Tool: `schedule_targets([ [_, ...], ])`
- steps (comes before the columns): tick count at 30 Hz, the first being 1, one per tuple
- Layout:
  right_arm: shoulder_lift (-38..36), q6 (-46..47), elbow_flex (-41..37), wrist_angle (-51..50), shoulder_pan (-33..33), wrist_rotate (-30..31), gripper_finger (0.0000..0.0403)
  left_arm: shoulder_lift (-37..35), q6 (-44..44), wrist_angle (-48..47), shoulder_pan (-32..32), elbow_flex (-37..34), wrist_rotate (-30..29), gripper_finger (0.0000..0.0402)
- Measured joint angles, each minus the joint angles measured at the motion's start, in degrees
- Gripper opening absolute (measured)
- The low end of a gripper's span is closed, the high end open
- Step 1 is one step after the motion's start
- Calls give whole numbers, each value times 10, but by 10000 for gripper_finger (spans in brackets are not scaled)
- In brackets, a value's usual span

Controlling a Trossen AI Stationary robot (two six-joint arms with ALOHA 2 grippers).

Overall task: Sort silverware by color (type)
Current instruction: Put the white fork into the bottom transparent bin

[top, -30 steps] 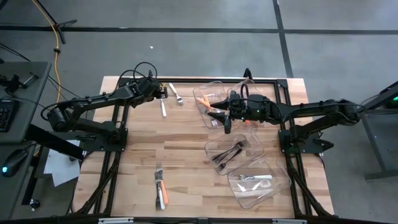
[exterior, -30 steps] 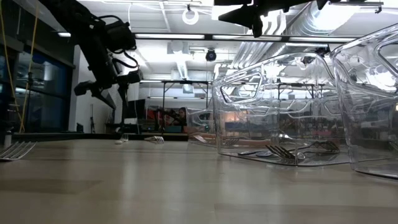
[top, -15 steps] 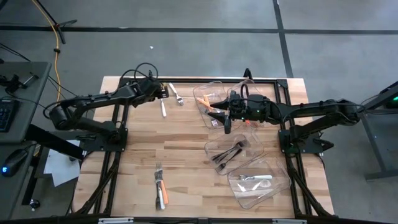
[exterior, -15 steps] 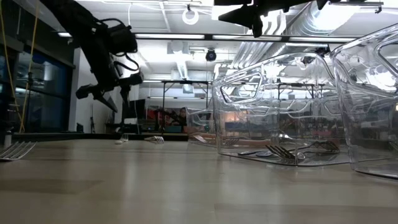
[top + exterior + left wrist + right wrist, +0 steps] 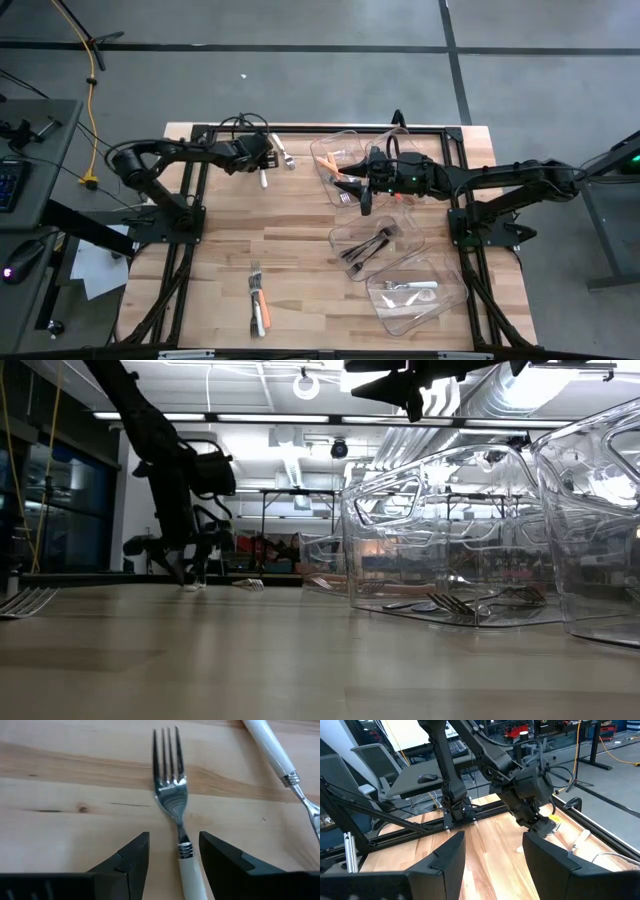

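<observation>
At the far end of the desk (image 5: 300, 290), the left claw (image 5: 172, 857) is down low over a white-handled fork (image 5: 176, 810). Its two dark fingers (image 5: 131, 856) are spread apart, one on each side of the fork where the metal neck meets the white handle. The fingers are not pinching the fork. The fork lies flat on the wood with its prongs pointing away from the claw. Just beside this fork lies a second white-handled piece (image 5: 280, 760), tilted, with its metal end partly cut off, so it is hard to tell what kind it is.

From above, the left claw (image 5: 262, 155) sits next to the fork (image 5: 263, 175), and a silver fork (image 5: 284, 152) lies close by. Further along that end is the first clear bin (image 5: 352, 170), with orange-handled pieces (image 5: 340, 175) inside it. The right claw (image 5: 366, 192) hangs above this bin with its fingers (image 5: 445, 862) spread and nothing between them.

Nearer than the first bin is a second clear bin (image 5: 390, 255) with dark metal forks (image 5: 368, 246) in it. Nearer again is a third clear bin (image 5: 440, 305) holding white-handled pieces (image 5: 410, 286).

Well apart from the white-handled fork, at the near end of the desk, a small bunch of silverware (image 5: 258, 300) lies on the wood, with one orange handle and one white handle among it.
</observation>
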Motion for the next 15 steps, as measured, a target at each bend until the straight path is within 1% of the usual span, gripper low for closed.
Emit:
schedule_targets([
  [5,0,0,0,0,0,0,183,21,8,26,-1,1,1,163],
  [11,0,0,0,0,0,2,183,31,-1,14,-1,2,0,163],
  [15,0,0,0,0,0,18,183,32,2,4,-2,2,3,157],
])
